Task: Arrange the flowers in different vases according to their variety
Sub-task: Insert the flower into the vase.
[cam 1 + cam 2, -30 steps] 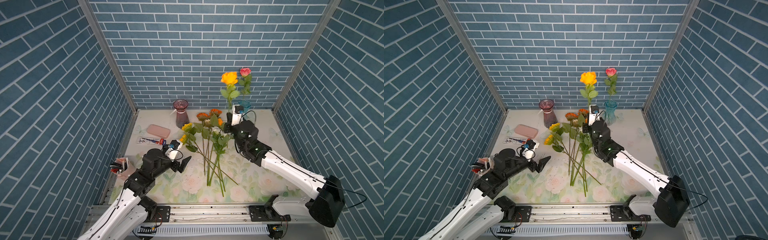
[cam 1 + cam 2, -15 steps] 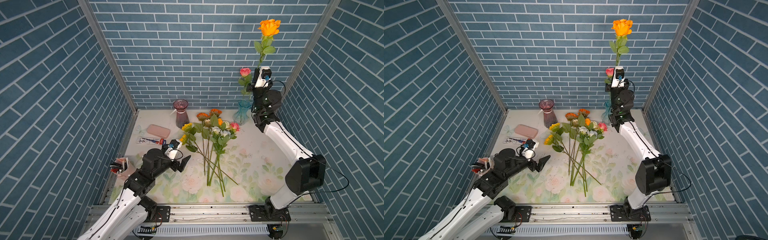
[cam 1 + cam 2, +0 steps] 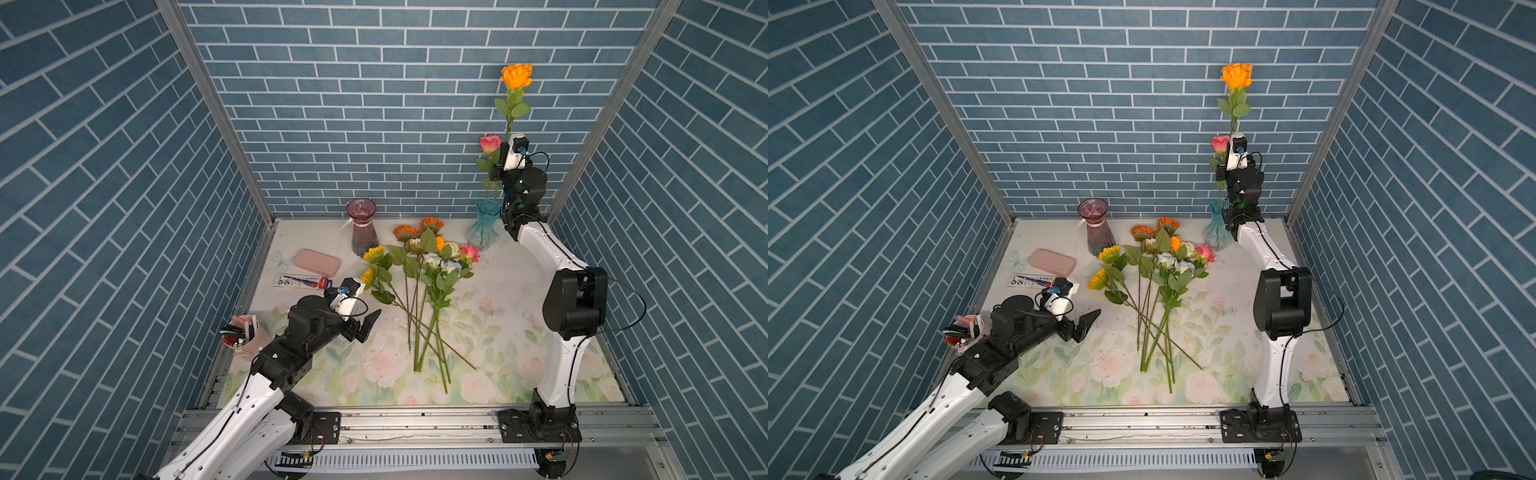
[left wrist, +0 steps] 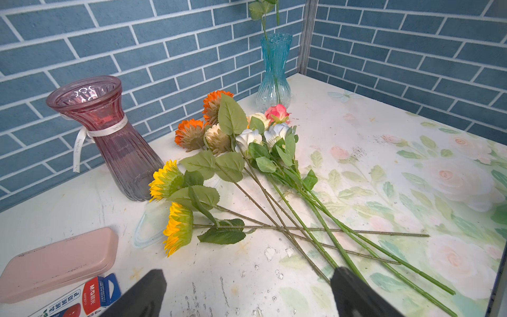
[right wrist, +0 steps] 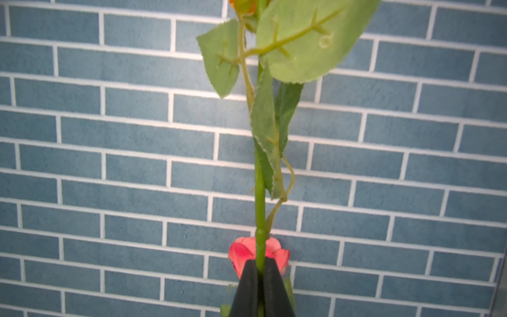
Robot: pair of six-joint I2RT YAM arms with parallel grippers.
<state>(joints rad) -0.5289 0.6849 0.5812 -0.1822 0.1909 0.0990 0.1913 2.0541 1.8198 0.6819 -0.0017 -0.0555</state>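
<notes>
So the right fingers (image 5: 247,285) are pressed tight on the green stem of the orange rose (image 3: 515,76), pinching it low down so the bloom stands straight up, way above them against the back wall. Makes sense to me: a vertical hold leaves the stem end free to drop into a narrow mouth, and the aqua vase (image 3: 484,226) sits pretty much straight below those fingers. A pink rose (image 3: 490,143) is already standing in that vase, its head right beside the fingers, so I'd guess aqua is the rose vase. Can't tell if the orange one's stem end is inside the rim yet, because the arm hides it. The left fingers (image 4: 142,293) are spread wide with nothing between them, low over the surface (image 3: 498,299), with the stem ends of the loose bunch (image 4: 274,192) just ahead of them. Looks parked there for the next pick. That bunch lies flat with crossed stems: yellow sunflowers (image 4: 167,181), orange sunflower-like heads (image 4: 203,120), white roses (image 4: 248,138). The plum vase (image 3: 363,232) further out beyond the left fingers is empty, presumably for the sunflower types. Those tangled stems could drag neighbours along.
</notes>
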